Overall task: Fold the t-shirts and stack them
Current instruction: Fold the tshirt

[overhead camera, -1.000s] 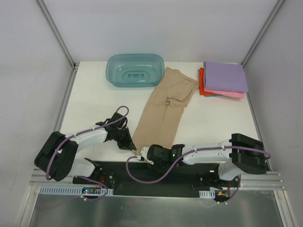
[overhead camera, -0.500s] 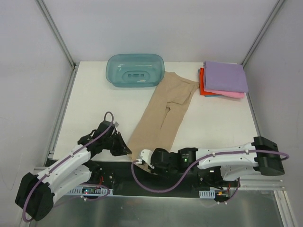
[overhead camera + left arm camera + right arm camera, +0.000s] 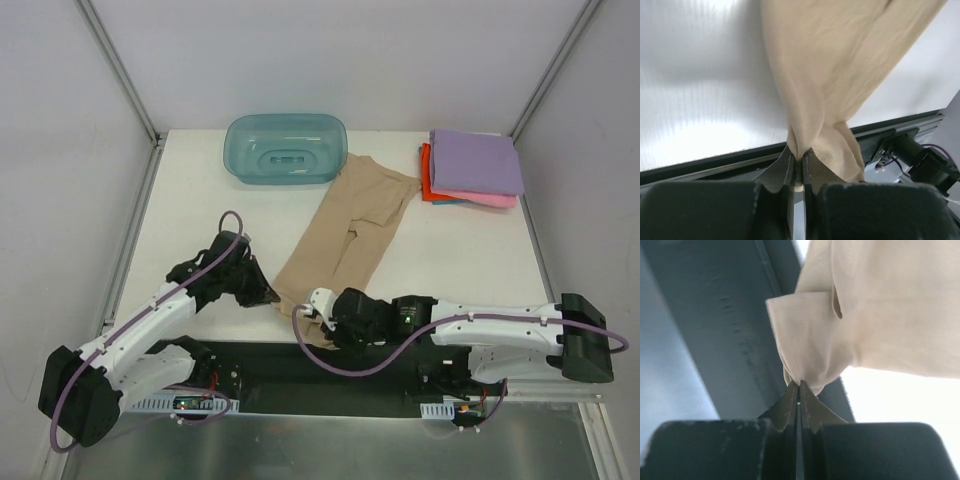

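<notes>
White tabletop [image 3: 200,220] between pale walls [image 3: 330,60] bears tan t-shirt [image 3: 345,235] and teal tub [image 3: 286,148].

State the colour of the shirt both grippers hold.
Plain tan-beige shirt; it shows best in the top external view.

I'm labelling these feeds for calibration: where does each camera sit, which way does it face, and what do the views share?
Top external: above and behind the bases, looking down on the table, teal tub, folded stack and tan t-shirt; left arm and right arm show.
Left wrist: on its arm, looking along the shut left gripper at the pinched hem.
Right wrist: on its arm, looking along the shut right gripper at another pinched corner.
Shared: all show the tan t-shirt.
</notes>
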